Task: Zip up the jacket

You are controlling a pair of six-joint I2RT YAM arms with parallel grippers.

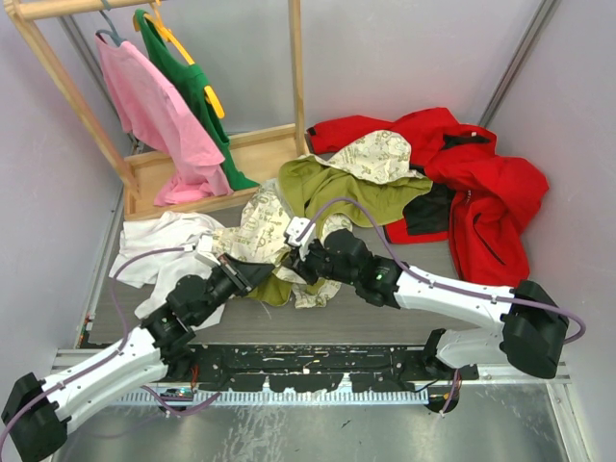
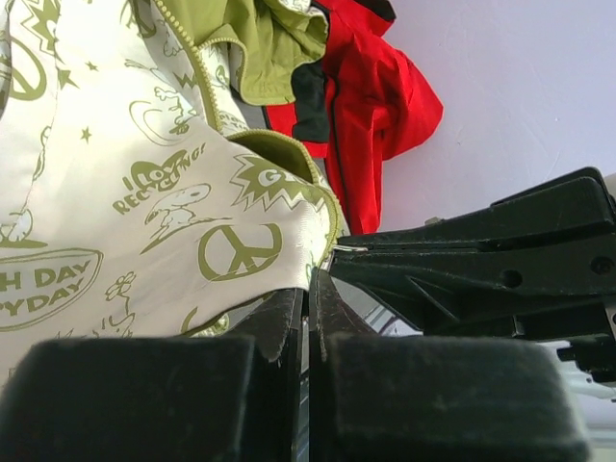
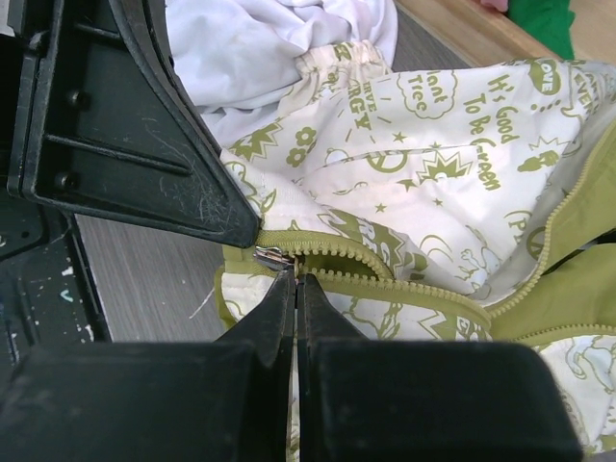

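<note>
Grey table [image 1: 366, 322]: jacket [image 1: 332, 183] heaped; left gripper [image 2: 308, 298], right gripper [image 3: 294, 284] pinching zipper [image 3: 385, 287].

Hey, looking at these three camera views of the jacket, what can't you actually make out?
Left wrist: whether the left gripper, jaws shut, pinches fabric; its own body blocks the contact.
Right wrist: the zip pull is partly covered by the right gripper, so its hold is unclear.
Top view: both grippers cover the zip's bottom end on the jacket.
</note>
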